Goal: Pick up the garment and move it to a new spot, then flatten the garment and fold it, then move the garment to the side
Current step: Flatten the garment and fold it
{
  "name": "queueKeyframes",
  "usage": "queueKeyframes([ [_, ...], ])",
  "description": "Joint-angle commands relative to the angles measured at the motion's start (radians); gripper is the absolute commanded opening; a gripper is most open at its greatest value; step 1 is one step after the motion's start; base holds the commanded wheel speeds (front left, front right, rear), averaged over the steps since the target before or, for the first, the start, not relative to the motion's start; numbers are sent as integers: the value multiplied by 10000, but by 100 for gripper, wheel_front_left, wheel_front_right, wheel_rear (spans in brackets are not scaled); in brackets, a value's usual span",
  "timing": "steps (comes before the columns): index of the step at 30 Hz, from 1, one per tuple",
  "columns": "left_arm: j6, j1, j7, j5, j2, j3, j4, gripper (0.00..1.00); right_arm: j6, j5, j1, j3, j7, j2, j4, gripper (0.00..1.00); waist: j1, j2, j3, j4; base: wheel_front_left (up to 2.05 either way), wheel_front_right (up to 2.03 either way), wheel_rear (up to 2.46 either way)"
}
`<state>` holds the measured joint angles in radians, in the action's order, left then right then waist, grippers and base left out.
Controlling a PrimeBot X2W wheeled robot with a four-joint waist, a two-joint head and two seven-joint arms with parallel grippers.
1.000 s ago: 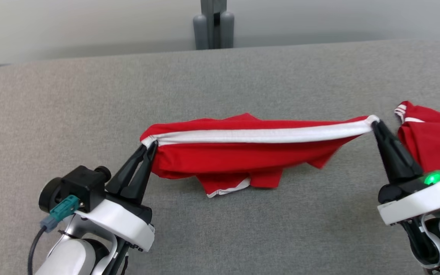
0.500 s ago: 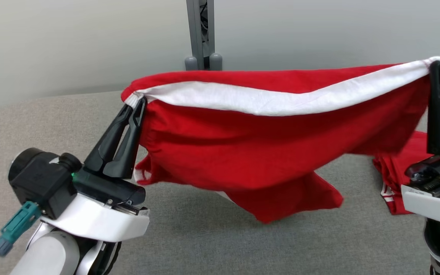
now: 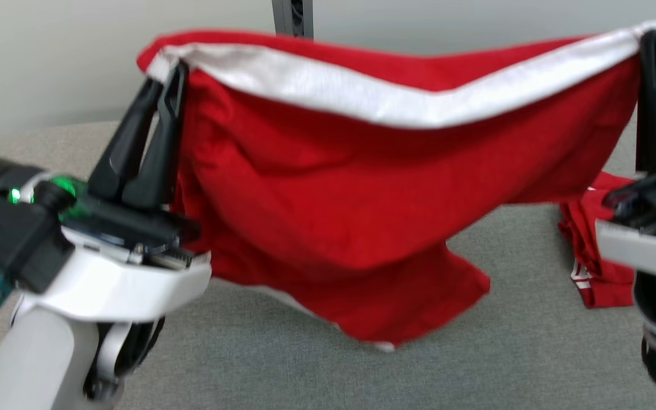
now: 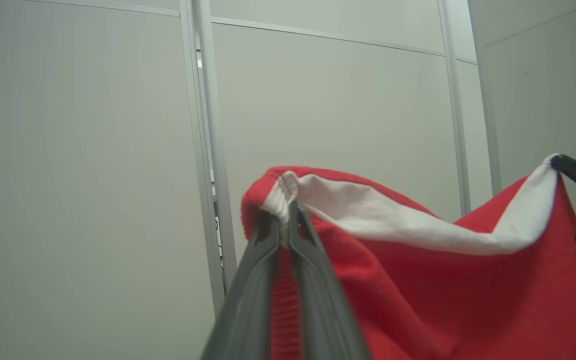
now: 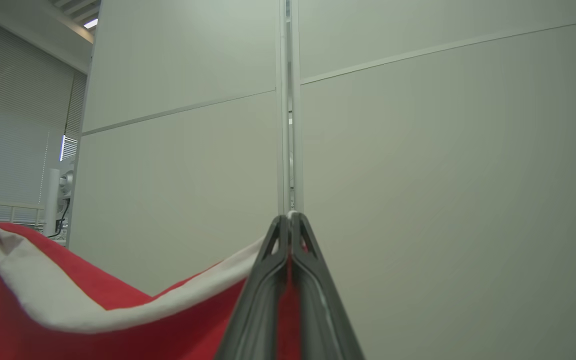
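Grey surface [image 3: 533,353] | head: garment [image 3: 333,199] hanging, 2nd red pile [image 3: 595,256] | wrists: wall panels [image 5: 418,150]

We read this as a lab or office test bay. Pale partition panels [image 4: 343,125] with thin metal seams wall it in, a grey metal post [image 3: 292,14] stands behind the work surface, and the table [image 3: 533,353] is covered in plain grey fabric. Slatted blinds [image 5: 13,125], a ceiling strip light [image 5: 90,23], a white cabled device [image 5: 63,185] — all institutional fittings.
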<state>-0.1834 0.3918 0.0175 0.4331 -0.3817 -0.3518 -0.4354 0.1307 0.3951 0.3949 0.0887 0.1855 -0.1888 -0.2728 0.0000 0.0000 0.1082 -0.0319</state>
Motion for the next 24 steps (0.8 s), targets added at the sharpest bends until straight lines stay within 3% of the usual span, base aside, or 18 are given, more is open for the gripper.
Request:
queueKeyframes([
  [1,91,361,-25,54,87,7,158,0,1,-34,335,3,63,-121,199,0,0,0,260,32,0,0,0],
  [6,820,2505,150,286,455,-103,2174,0,2,18,2636,350,229,-542,2277,0,0,0,1041,160,0,0,0],
  [13,1891,6029,1135,425,1286,-93,6558,0,1,-171,6277,1111,572,-702,6084,0,0,0,2102,236,0,0,0],
  [18,2470,8094,1928,260,1687,-176,9576,0,1,-461,8397,1223,749,-86,8571,0,0,0,2647,142,0,0,0],
  [24,2822,9349,2264,588,2156,-69,12646,0,1,-501,9599,1375,815,670,10900,0,0,0,3021,-7,0,0,0],
])
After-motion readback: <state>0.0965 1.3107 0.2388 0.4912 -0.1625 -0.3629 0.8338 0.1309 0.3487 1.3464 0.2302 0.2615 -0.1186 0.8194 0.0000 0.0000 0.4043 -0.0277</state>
